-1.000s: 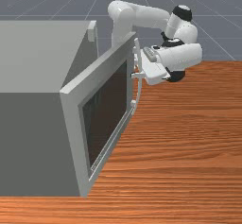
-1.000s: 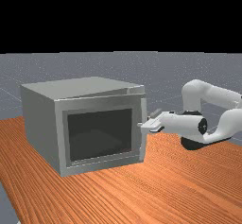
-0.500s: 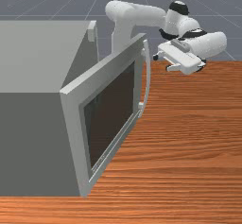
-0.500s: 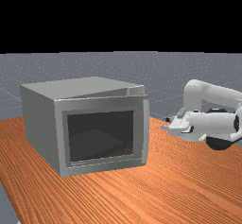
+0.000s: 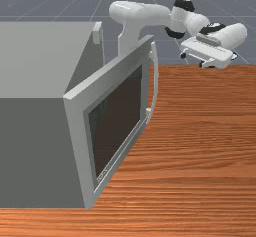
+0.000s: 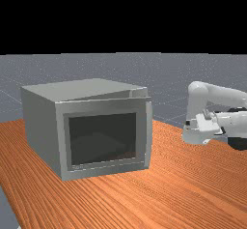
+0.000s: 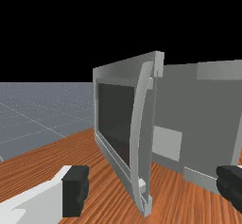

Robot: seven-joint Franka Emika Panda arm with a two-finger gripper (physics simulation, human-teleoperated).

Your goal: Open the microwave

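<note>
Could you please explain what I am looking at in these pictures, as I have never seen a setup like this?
The machine is a simulated robot arm, white and grey, ending in two fingers for grasping. The front view faces the arm across the table. The far view is taken from farther off, with the arm on its right. The wrist view comes from a camera at the arm's end, looking past the fingers.

On the wooden table stands a grey microwave. Its door, with a dark window, is partly open; the wrist view looks past its edge into the inside. A curved handle runs along that edge. Nothing is held: the fingers are wide apart and away from the handle.
</note>
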